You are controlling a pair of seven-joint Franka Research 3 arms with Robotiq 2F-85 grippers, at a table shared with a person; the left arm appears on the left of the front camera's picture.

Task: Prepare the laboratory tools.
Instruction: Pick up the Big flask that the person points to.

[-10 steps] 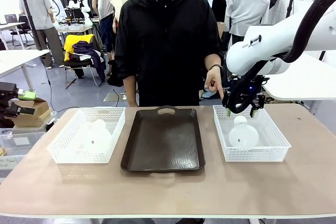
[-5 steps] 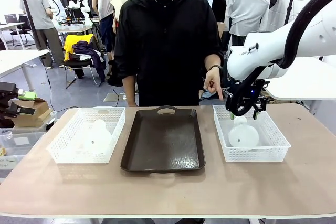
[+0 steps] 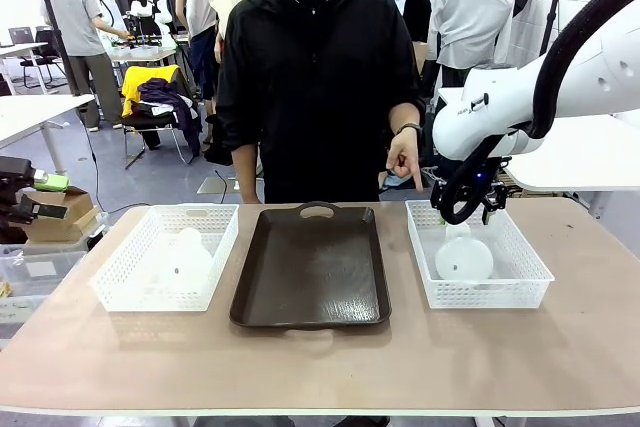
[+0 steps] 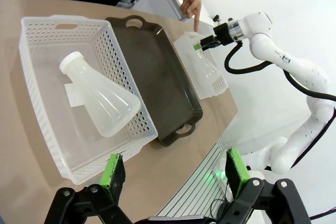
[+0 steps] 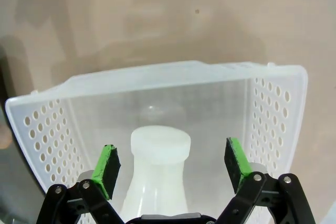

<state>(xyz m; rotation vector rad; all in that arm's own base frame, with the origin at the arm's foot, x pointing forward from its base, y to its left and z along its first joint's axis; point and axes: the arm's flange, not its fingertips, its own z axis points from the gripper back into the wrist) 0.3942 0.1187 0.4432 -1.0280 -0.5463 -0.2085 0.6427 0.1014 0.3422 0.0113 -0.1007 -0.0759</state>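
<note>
Eased the right tool (image 3: 466,215) rightward and lower over the last second — wide open, empty, straddling the neck of the flask (image 3: 463,259) lying in the basket (image 3: 522,287) near the bench's (image 3: 320,367) far right corner — but still moving, so judged not yet ready to close, with the second flask (image 4: 102,100) untouched in the left-edge basket (image 4: 32,72).

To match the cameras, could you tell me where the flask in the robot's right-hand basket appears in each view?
Front view: the flask, right of centre, below the right gripper.
Left wrist view: flask, upper middle, far off.
Right wrist view: flask, bottom centre, neck between open jaws.
Shared landmark: its white basket.
</note>
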